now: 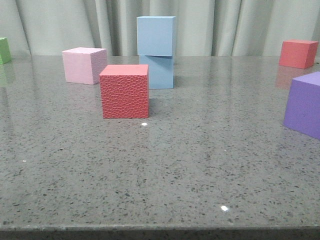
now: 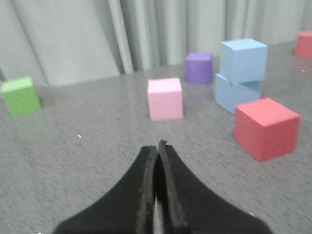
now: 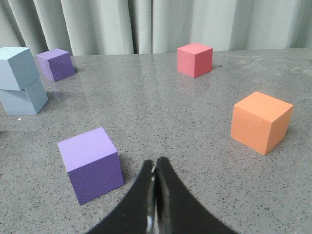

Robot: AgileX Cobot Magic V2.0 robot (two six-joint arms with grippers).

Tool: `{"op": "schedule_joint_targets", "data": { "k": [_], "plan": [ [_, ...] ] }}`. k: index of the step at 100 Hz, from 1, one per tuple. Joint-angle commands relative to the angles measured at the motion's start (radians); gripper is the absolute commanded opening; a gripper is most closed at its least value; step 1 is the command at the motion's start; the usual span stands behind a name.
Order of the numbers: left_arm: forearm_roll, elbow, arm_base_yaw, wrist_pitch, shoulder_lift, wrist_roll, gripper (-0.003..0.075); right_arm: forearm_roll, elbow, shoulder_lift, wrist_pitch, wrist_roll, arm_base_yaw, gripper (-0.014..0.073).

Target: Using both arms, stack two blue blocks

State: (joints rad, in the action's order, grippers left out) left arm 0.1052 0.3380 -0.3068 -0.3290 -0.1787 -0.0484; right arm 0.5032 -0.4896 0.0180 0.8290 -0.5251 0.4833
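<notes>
Two light blue blocks stand stacked at the back middle of the table: the upper one (image 1: 156, 35) rests on the lower one (image 1: 161, 72), turned slightly. The stack also shows in the left wrist view, upper (image 2: 243, 60) on lower (image 2: 236, 94), and in the right wrist view, upper (image 3: 17, 68) on lower (image 3: 22, 99). My left gripper (image 2: 157, 146) is shut and empty, over bare table, well short of the stack. My right gripper (image 3: 156, 163) is shut and empty, beside a purple cube. Neither gripper shows in the front view.
A textured red cube (image 1: 124, 90) stands just in front of the stack, a pink cube (image 1: 83, 65) to its left, a green cube (image 1: 4, 50) far left. A purple cube (image 1: 305, 103) and a red cube (image 1: 298, 53) sit right. An orange cube (image 3: 261, 121) and a second purple cube (image 3: 56, 64) show too.
</notes>
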Motion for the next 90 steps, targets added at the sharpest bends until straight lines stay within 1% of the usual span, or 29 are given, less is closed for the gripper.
{"op": "schedule_joint_targets", "data": {
  "k": [1,11,30,45,66,90],
  "plan": [
    [-0.098,-0.017,0.074,0.195,0.004,0.118,-0.0019,0.031,-0.022,0.012,-0.08,0.004,-0.002,-0.0067],
    [-0.115,-0.067,0.136,0.257,0.032,0.132,-0.0019,0.031,-0.022,0.012,-0.08,0.004,-0.002,-0.0067],
    [-0.137,-0.147,0.228,0.271,0.087,0.132,-0.0019,0.031,-0.022,0.012,-0.08,0.004,-0.002,-0.0067],
    [-0.15,-0.231,0.284,0.339,0.138,0.132,-0.0019,0.031,-0.022,0.012,-0.08,0.004,-0.002,-0.0067],
    [-0.164,-0.33,0.319,0.397,0.206,0.132,-0.0019,0.031,-0.022,0.012,-0.08,0.004,-0.002,-0.0067],
    [-0.177,-0.346,0.332,0.366,0.217,0.132,-0.0019,0.031,-0.022,0.012,-0.08,0.004,-0.002,-0.0067]
  ]
}}
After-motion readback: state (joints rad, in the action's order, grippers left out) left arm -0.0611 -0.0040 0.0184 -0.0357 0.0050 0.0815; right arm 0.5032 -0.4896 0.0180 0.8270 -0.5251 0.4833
